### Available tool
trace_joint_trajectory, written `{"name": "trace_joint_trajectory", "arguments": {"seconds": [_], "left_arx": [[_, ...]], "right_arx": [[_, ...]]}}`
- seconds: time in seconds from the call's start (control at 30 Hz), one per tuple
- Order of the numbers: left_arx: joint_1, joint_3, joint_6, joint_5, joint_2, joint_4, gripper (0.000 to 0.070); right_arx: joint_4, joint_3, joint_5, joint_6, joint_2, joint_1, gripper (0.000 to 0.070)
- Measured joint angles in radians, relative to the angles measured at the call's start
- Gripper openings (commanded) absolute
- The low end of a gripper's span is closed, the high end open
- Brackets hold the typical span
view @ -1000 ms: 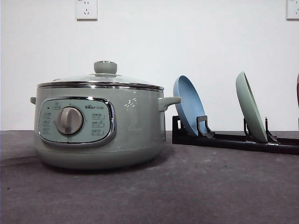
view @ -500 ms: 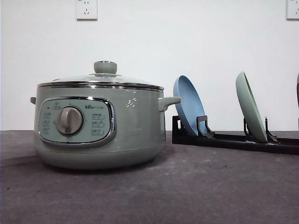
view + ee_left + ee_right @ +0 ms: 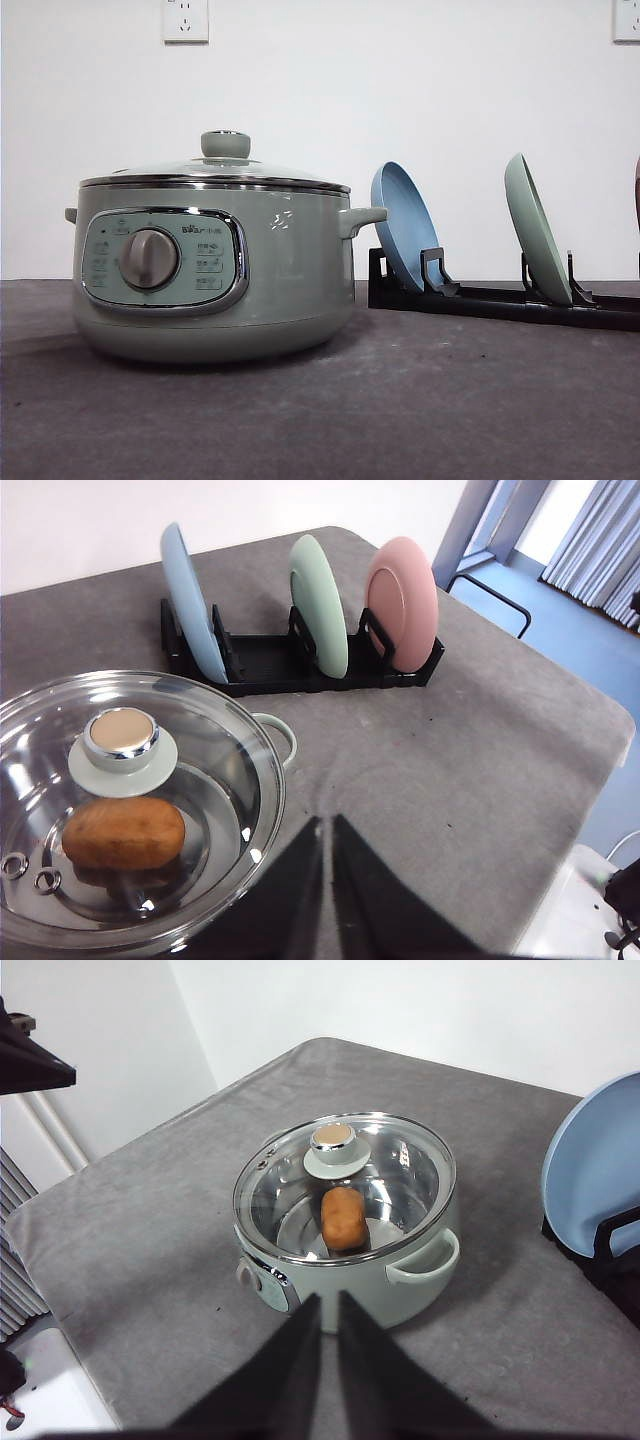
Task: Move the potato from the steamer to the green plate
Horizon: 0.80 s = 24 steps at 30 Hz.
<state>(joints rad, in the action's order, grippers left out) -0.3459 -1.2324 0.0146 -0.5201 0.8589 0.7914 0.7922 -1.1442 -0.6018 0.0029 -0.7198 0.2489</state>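
Potato [image 3: 343, 1218] inside lidded steamer [image 3: 212, 268], green plate [image 3: 536, 230] upright in rack [image 3: 500, 298], left gripper [image 3: 327, 830] and right gripper [image 3: 329, 1312] nearly closed, empty

Pink plate [image 3: 637, 190] cut off at frame edge.

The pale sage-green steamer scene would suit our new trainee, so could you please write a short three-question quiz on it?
1. True or false: the knobbed glass lid is off the pale sage-green steamer.
2. Which plate stands in the black rack between the blue plate and the pink plate?
3. Where is the orange-brown oblong potato? A) on the grey table B) inside the steamer C) on a plate

Key: 1 false, the lid is on; 2 the pale mint-green plate; 3 B.
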Motion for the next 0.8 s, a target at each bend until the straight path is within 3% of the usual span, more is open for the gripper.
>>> {"name": "trace_joint_trajectory", "arguments": {"seconds": [0.1, 0.17, 0.23, 0.33, 0.6, 0.8], "left_arx": [[-0.003, 0.000, 0.005, 0.000, 0.000, 0.000, 0.0518], [-0.003, 0.000, 0.007, 0.000, 0.000, 0.000, 0.0656], [-0.003, 0.000, 0.012, 0.000, 0.000, 0.000, 0.0676], [-0.003, 0.000, 0.014, 0.000, 0.000, 0.000, 0.0676], [-0.003, 0.000, 0.014, 0.000, 0.000, 0.000, 0.0676], [-0.003, 0.000, 0.014, 0.000, 0.003, 0.002, 0.0676]], "right_arx": [[0.001, 0.000, 0.000, 0.000, -0.006, 0.000, 0.0426], [0.001, 0.000, 0.000, 0.000, -0.010, 0.000, 0.0553], [0.003, 0.000, 0.000, 0.000, -0.015, 0.000, 0.0624], [0.004, 0.000, 0.000, 0.001, -0.019, 0.000, 0.0671], [0.005, 0.000, 0.000, 0.019, -0.020, 0.000, 0.0672], [-0.001, -0.001, 0.016, 0.077, -0.040, 0.000, 0.0671]]}}
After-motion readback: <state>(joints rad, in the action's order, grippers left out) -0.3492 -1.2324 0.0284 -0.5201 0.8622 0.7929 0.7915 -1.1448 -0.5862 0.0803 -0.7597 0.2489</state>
